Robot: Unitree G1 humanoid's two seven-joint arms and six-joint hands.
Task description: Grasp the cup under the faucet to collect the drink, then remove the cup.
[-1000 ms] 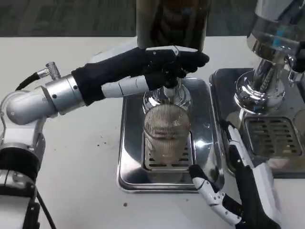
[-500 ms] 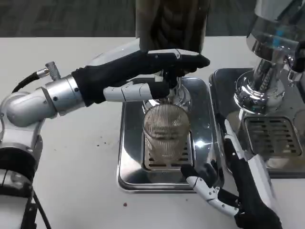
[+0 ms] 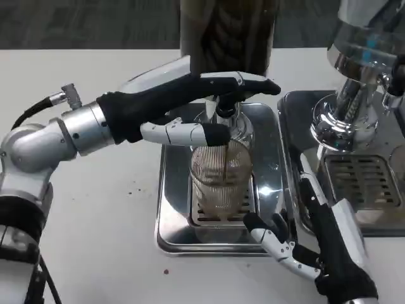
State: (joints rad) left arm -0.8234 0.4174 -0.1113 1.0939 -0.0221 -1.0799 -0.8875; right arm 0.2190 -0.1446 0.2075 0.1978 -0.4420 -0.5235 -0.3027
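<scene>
A clear ribbed cup point(image 3: 221, 182) stands upright on the drip grate point(image 3: 218, 214) of the steel tray point(image 3: 171, 215), right under the faucet point(image 3: 226, 113). A thin dark stream runs from the faucet into the cup. My left hand point(image 3: 190, 104) reaches across from the left and rests its fingers on the faucet lever above the cup, thumb lying just over the rim. My right hand point(image 3: 316, 244) is low at the tray's front right corner, fingers spread and apart from the cup, holding nothing.
The dark dispenser body point(image 3: 228, 31) rises behind the faucet. A second steel dispenser point(image 3: 354, 95) with its own tray and grate point(image 3: 361, 183) stands at the right, close to my right forearm. Bare white table point(image 3: 107, 240) lies at the left and front.
Liquid now streams into the cup. My left hand has pushed further over the faucet, thumb shifting right above the rim. My right hand has crept up toward the tray's front corner.
</scene>
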